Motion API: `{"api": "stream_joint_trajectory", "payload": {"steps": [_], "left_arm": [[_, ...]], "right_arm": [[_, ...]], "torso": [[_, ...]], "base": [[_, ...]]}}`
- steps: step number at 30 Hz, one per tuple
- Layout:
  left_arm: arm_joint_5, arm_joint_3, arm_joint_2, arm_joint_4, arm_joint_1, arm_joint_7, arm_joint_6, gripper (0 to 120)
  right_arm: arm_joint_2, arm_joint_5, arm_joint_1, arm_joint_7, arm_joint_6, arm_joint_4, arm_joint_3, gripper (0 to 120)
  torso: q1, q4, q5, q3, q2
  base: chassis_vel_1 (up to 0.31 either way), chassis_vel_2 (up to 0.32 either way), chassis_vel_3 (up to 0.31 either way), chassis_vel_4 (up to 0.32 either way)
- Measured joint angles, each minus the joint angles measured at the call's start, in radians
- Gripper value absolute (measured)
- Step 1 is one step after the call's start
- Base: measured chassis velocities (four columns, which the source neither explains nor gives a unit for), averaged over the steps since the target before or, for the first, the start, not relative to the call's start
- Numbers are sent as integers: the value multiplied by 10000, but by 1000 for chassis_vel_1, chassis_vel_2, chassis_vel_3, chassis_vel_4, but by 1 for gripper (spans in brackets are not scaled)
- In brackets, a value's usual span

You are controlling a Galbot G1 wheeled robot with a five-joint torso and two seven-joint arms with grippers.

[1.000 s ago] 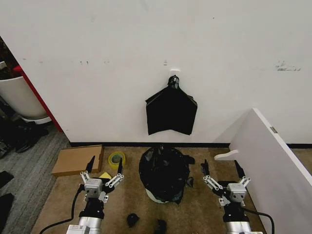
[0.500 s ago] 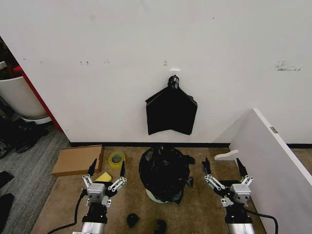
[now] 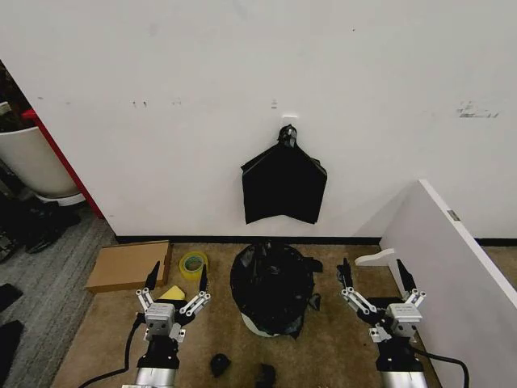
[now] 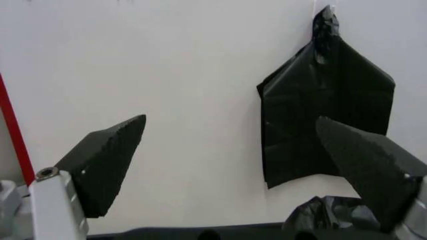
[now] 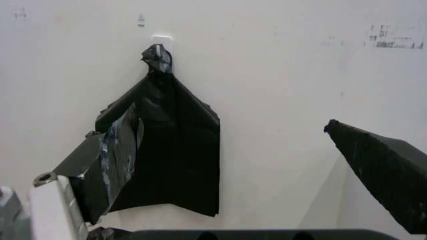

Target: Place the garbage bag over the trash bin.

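Garbage bag: the garbage bag (image 3: pixel 272 284) sat on the floor by the wall, loose and crinkled, draped over the bin and covering almost all of it.
Trash bin: only a pale strip of the trash bin (image 3: pixel 257 327) showed, at the foot of the bag on the side near the robot. The bin stood on the brown carpet between the two arms.
Left gripper: the left gripper (image 3: pixel 173 284) was high and to the left of the bin, apart from the bag, its fingers spread wide and holding nothing. Since half a second ago it had hardly moved; over the last second it had come slightly down and back.
Right gripper: the right gripper (image 3: pixel 373 280) was to the right of the bin, fingers also spread and empty. It had drifted a little further out and up, away from the bag.
What changed: both arms had drawn back from the bin, while the bag and bin lay as they did a second ago.
Meaning for the task: in my judgement the covering was already done and the arms were only retreating.
Around: a flat black bunch of bags (image 3: pixel 283 185) hung from a hook on the wall above the bin. A roll of tape (image 3: pixel 193 263) and a cardboard sheet (image 3: pixel 128 264) lay to the left, a white panel (image 3: pixel 452 267) stood to the right, and small black scraps (image 3: pixel 219 364) lay near the robot.
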Motion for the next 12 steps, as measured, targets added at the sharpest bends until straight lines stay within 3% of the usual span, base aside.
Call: {"api": "stream_joint_trajectory", "payload": {"steps": [12], "left_arm": [[78, 170, 8, 154, -45, -2, -53, 100]], "right_arm": [[104, -132, 80, 5, -96, -41, -136, 100]], "torso": [[1, 0, 0, 0, 0]], "base": [[0, 0, 0, 0]]}}
